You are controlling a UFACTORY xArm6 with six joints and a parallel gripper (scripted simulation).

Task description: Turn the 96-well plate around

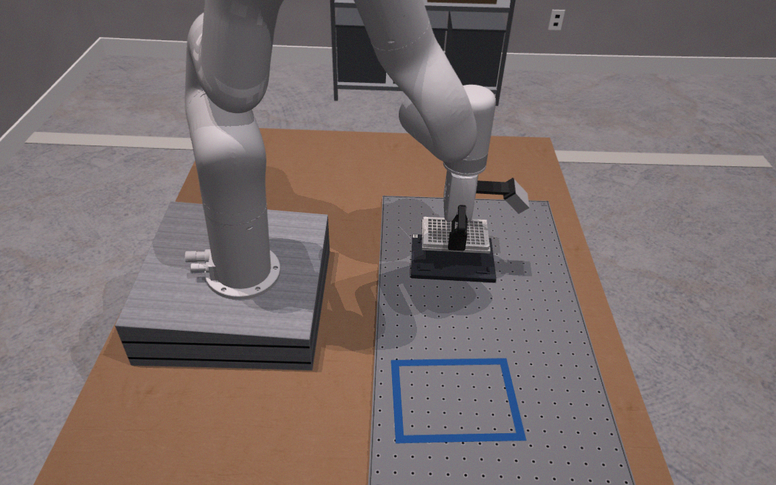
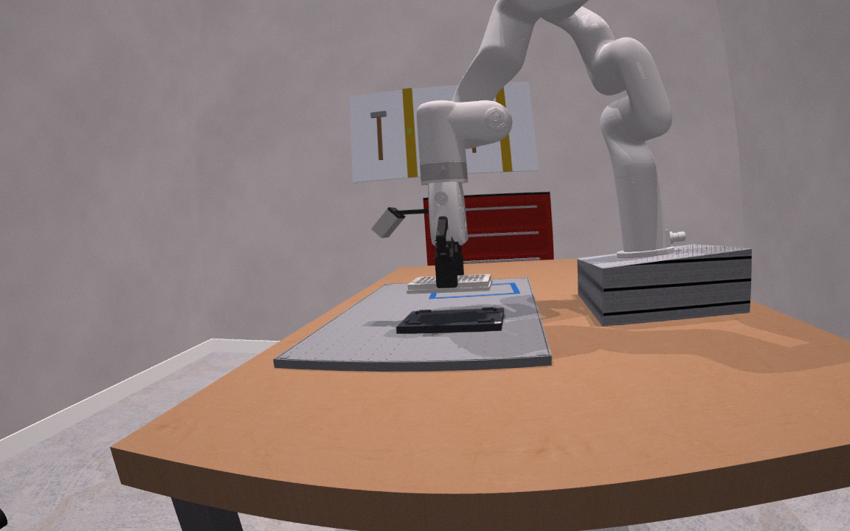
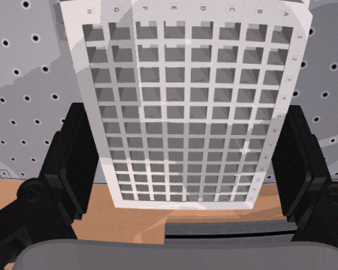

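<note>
My gripper (image 1: 457, 236) is shut on the white 96-well plate (image 1: 450, 230), with one black finger on each long side in the wrist view (image 3: 186, 155). The plate (image 2: 449, 288) hangs level, clearly above the black plate nest N1 (image 2: 451, 320) (image 1: 452, 265), which lies empty on the grey deck. In the wrist view the plate (image 3: 186, 97) fills the frame; its cut-off corner is at the top right, by the letter A (image 3: 306, 10).
The blue taped outline B1 (image 1: 457, 399) lies on the perforated deck nearer the front. The arm's grey base block (image 1: 228, 289) stands to the left of the deck on the wooden table. A small grey camera (image 1: 514, 192) sticks out from the wrist.
</note>
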